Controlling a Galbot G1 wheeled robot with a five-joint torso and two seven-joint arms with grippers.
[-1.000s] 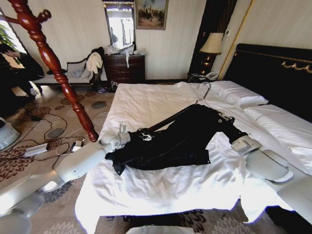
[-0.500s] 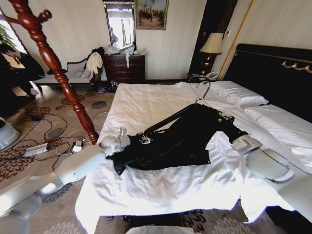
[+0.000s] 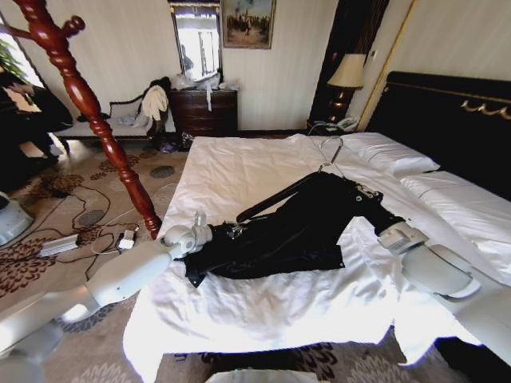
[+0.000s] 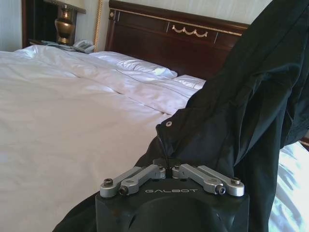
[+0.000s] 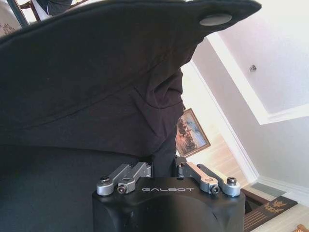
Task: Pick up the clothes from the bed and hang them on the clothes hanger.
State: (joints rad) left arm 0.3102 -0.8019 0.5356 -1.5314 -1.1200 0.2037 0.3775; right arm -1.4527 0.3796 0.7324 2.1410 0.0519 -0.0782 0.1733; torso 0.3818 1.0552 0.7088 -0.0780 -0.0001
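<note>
Clothes (image 3: pixel 291 231) lie on the bed (image 3: pixel 239 167), stretched between both grippers. Left gripper (image 4: pixel 167 170) clamps one edge; right gripper (image 5: pixel 164 169) clamps the opposite edge.

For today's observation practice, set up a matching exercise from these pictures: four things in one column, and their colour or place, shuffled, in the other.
Things:
1. coat
2. hanger hook
3. lamp
4. coat stand

Descriptions:
A. reddish-brown turned wood, left of the bed
B. silver, curved, near the pillows
C. black, spread on the white sheet
D. on the nightstand beside the headboard

Pairs: 1-C, 2-B, 3-D, 4-A
</note>
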